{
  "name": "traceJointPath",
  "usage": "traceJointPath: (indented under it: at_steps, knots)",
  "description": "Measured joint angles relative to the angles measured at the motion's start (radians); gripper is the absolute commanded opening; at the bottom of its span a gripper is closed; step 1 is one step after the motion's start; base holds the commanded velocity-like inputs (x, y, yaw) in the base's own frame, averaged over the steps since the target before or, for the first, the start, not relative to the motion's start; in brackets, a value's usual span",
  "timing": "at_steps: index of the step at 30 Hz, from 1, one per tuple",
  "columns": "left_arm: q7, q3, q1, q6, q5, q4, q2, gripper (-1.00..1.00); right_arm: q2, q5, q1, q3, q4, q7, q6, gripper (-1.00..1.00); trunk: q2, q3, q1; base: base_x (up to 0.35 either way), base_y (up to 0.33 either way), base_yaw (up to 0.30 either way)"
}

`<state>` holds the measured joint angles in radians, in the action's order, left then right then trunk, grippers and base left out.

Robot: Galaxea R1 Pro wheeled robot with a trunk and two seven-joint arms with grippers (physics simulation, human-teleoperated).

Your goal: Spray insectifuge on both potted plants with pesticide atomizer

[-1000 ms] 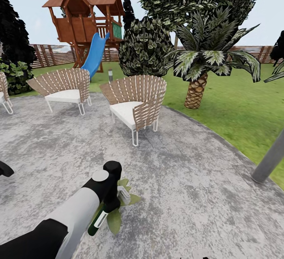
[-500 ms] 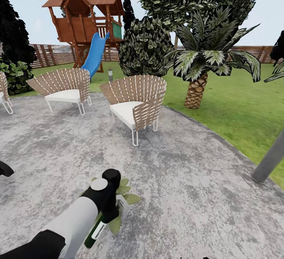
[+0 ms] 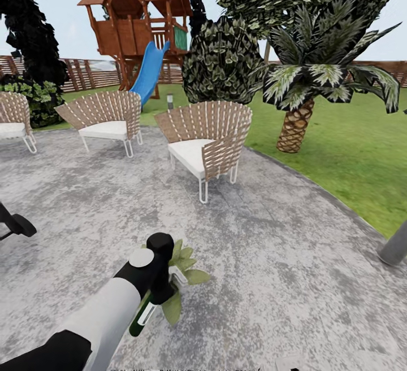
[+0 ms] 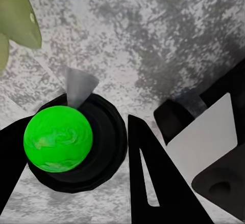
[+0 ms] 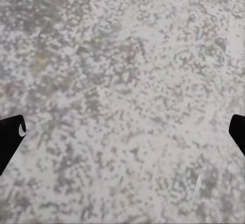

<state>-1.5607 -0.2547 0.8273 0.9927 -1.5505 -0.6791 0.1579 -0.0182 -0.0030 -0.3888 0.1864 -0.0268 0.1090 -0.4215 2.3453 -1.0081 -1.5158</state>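
Left gripper (image 3: 154, 297): at 7 o'clock in the head view, clenched on the pesticide atomizer (image 3: 141, 317), held tilted, dark base lowest.
Atomizer end: a bright green round part in a black ring shows between the fingers (image 4: 153, 183) in the left wrist view.
Potted plant (image 3: 183, 269): on the patio (image 3: 271, 258), just behind the left gripper, its leaves touching the bottle in the picture.
Right gripper (image 5: 122, 137): released, its two dark tips far apart over bare paving.
Wicker chairs (image 3: 209, 139): toward 12 o'clock, well apart from the plant.
Palm (image 3: 299, 117): at 2 o'clock on the lawn (image 3: 350, 156).
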Motion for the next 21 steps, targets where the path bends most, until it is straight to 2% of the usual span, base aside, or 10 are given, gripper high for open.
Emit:
traceJointPath:
  at_steps: [6, 10, 15, 18, 21]
  knots:
    - [0.0, 0.0, -0.006, 0.0, 0.01, 0.005, 0.004, -1.0, 0.0, 0.0, 0.0, 0.0, 0.0, 0.0, 0.0, 1.0, 0.0, -0.003, 0.0, 0.085, 0.0, 0.041]
    - [0.0, -0.003, -0.011, -0.001, 0.012, 0.015, 0.005, -1.0, 0.0, 0.0, 0.0, 0.0, -0.001, 0.0, 0.0, 1.0, 0.0, -0.003, 0.0, 0.271, 0.0, -0.167]
    - [0.0, -0.008, -0.009, -0.007, 0.011, 0.015, 0.01, -1.0, 0.0, 0.0, 0.0, 0.0, 0.0, 0.0, 0.0, 1.0, 0.0, -0.002, 0.0, 0.062, 0.0, -0.086]
    - [0.0, -0.034, 0.024, -0.012, 0.002, 0.01, 0.017, -1.0, 0.0, 0.0, 0.0, 0.0, 0.0, 0.0, 0.0, 1.0, 0.0, -0.002, 0.0, 0.005, 0.0, -0.006]
    - [0.0, -0.05, 0.087, -0.011, 0.003, 0.013, 0.017, -1.0, 0.0, 0.0, 0.0, 0.0, 0.0, 0.0, 0.0, 1.0, 0.0, -0.002, 0.0, 0.0, 0.0, 0.0]
